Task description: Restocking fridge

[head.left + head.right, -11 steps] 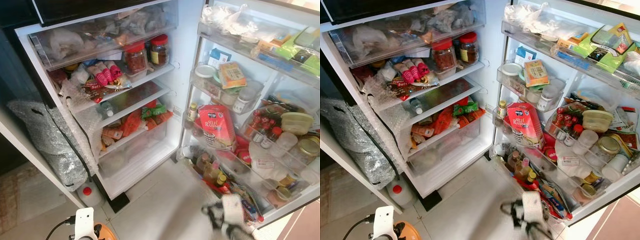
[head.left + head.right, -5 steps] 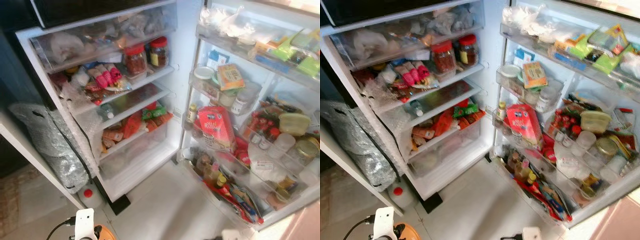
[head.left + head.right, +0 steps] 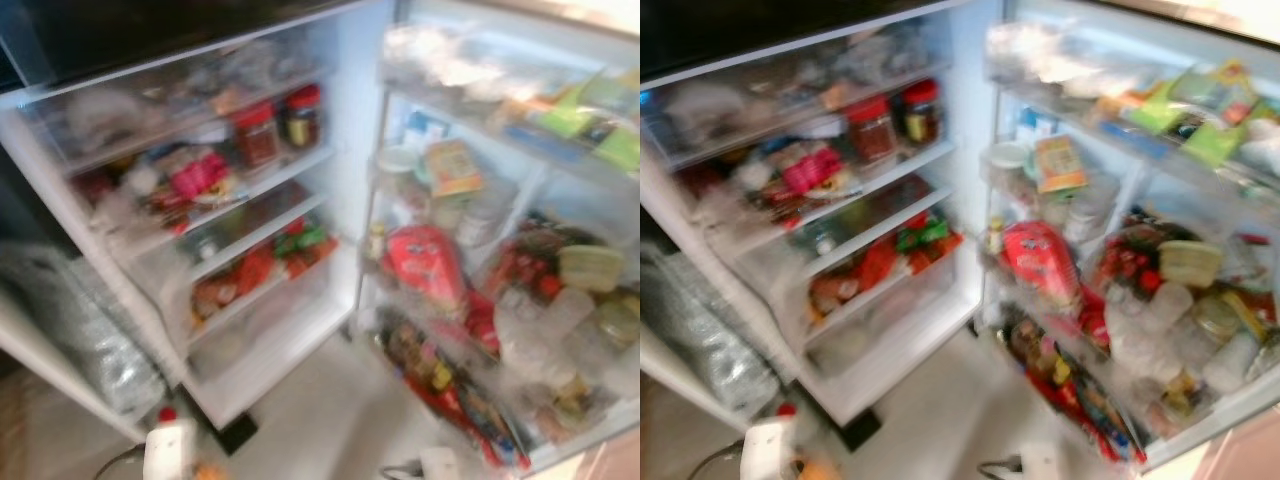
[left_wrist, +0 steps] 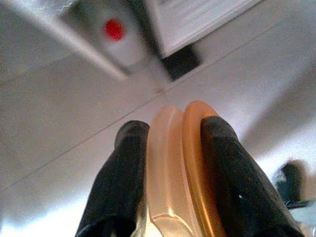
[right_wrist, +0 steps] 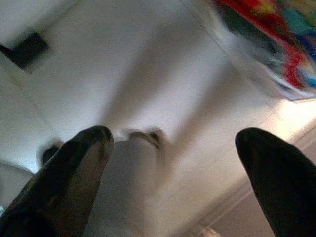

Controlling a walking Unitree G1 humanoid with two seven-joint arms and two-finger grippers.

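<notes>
The fridge point(image 3: 345, 180) stands open, blurred in both eye views. Its shelves hold two red-lidded jars point(image 3: 258, 130) and packets; the lower drawer point(image 3: 270, 330) looks partly bare. In the left wrist view my left gripper point(image 4: 175, 126) is shut on an orange, round-edged thing point(image 4: 182, 163) above the tiled floor. The right wrist view has my right gripper point(image 5: 177, 138) open, low over the floor, with nothing between its fingers. White parts of the left arm point(image 3: 168, 450) and the right arm point(image 3: 440, 462) sit at the bottom edge of the left eye view.
The open door point(image 3: 520, 150) on the right is packed with jars, bottles and a red bag point(image 3: 425, 265). A silvery bubble-wrap bundle point(image 3: 80, 340) leans left of the fridge, and a white red-capped bottle point(image 4: 116, 32) stands on the floor. Pale floor point(image 3: 330, 400) lies before the fridge.
The whole picture has shifted and blurred, so the camera is moving. My right gripper has shifted only a little, and its fingers are now outside both eye views.
</notes>
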